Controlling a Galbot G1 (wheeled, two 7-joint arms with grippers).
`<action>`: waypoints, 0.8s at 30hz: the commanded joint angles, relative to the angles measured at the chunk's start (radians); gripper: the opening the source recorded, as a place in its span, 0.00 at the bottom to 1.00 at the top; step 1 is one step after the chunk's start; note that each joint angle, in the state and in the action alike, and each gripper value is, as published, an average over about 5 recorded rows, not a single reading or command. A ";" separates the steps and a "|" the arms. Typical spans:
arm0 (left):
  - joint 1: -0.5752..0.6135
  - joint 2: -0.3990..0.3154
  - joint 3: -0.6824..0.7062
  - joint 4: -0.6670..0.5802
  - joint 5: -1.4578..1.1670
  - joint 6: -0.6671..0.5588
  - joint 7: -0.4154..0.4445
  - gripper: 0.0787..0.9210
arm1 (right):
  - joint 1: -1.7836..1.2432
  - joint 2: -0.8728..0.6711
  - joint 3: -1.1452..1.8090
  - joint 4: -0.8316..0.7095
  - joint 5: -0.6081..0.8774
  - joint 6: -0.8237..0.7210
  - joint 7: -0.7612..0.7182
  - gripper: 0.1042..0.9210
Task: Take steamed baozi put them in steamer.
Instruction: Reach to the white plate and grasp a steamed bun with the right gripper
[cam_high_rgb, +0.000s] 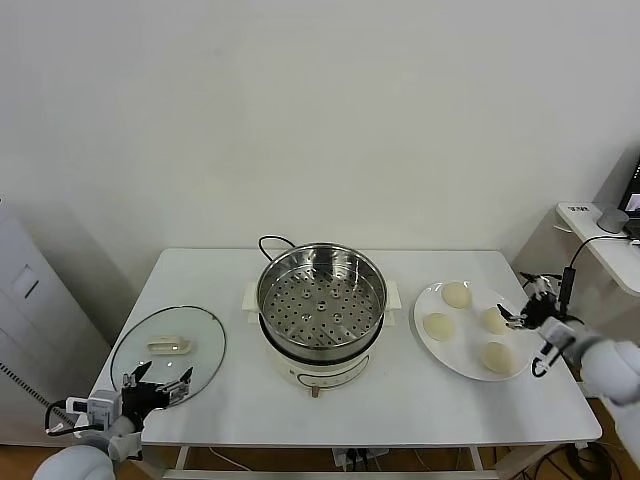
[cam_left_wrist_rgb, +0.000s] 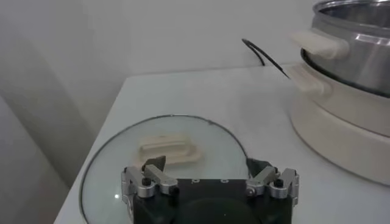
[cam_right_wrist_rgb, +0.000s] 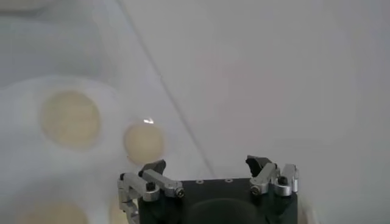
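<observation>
Stainless steel, perforated across the bottom: the steamer (cam_high_rgb: 321, 297) sat on its white pot base at the middle of the white table (cam_high_rgb: 400, 390), basket empty and uncovered. All four steamed baozi (cam_high_rgb: 456, 294) lay on the white plate (cam_high_rgb: 430, 345) to the robot's right of the pot, none touching another, none yet moved. The right gripper (cam_high_rgb: 527, 318) hovered at the plate's outer edge, just beside the nearest bun, fingers spread wide and holding nothing; its wrist camera looked down past the jaws at all four buns and the table edge. The left gripper (cam_high_rgb: 158, 386) was parked low at the near rim of the glass lid (cam_high_rgb: 168, 350), which lay flat on the table left of the pot; its jaws were likewise spread and empty. Risks, as judged from this layout: the buns look soft and smooth, so too firm a pinch would dent one, too light a pinch could let it slip during the carry over the steamer's raised rim. A descent off-centre could nudge a neighbouring bun or tip the plate near the table edge.
</observation>
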 joint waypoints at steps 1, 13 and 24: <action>-0.011 -0.001 0.008 -0.002 0.005 0.007 -0.001 0.88 | 0.557 -0.065 -0.532 -0.231 0.048 0.029 -0.342 0.88; -0.026 0.002 0.020 -0.004 0.001 0.011 -0.001 0.88 | 0.881 0.189 -0.854 -0.585 0.026 0.137 -0.522 0.88; -0.037 0.005 0.031 0.000 -0.006 0.010 0.000 0.88 | 0.854 0.344 -0.793 -0.782 -0.119 0.216 -0.498 0.88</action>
